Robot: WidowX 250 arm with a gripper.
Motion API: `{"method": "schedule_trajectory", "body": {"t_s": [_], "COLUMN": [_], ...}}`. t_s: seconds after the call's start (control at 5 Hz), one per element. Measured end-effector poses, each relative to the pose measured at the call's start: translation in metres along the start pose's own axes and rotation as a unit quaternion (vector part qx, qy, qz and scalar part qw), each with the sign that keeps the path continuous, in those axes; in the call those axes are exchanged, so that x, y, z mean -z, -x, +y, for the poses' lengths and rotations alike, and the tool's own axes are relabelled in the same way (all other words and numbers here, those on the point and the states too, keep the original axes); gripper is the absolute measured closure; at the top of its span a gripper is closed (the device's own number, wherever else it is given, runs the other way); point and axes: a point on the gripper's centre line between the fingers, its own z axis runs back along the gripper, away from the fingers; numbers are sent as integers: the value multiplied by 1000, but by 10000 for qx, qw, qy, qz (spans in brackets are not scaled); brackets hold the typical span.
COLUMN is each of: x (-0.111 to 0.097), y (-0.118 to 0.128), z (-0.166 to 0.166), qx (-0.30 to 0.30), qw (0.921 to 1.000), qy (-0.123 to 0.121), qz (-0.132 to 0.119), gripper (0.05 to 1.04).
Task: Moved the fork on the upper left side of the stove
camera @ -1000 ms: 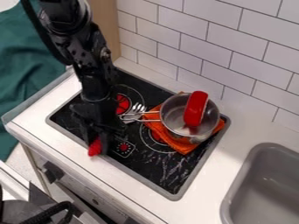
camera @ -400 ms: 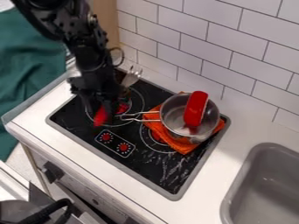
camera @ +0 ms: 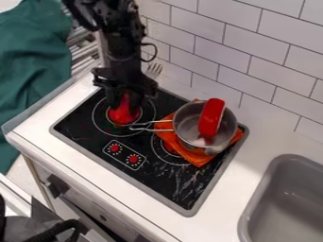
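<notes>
Black gripper (camera: 128,96) hangs over the upper left of the glossy stovetop (camera: 82,134), clamped on a fork (camera: 124,112), slim metal tines on the wall side, red handle low over the ringed burner. Near it, the wire handle of a round, shiny steel saucepan (camera: 184,124) juts that way; the pan, holding something red (camera: 211,118), sits on a rumpled orange cloth (camera: 200,158). Behind are white rectangular tiles (camera: 253,79).

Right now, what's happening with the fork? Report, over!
Gripper holding fork. Fork at upper left of stove. Watch pot handles, close by.
</notes>
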Motion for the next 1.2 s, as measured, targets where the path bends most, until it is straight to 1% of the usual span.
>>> {"method": "schedule_trajectory", "body": {"t_s": [0.2,0.4,0.6,0.8,1.0,1.2], "x": [5,9,16,27,32,40], "y": [-12,-22,-26,-27,-28,-27], "z": [10,28,44,53,66,74], "qx": [-151,-335,-395,-355,-334,-151], "qw": [9998,9993,9990,9990,9990,9992], "qy": [-132,-131,-134,-118,-145,-198], "qz": [76,112,146,255,240,302], "gripper": [683,683,683,683,683,683]}}
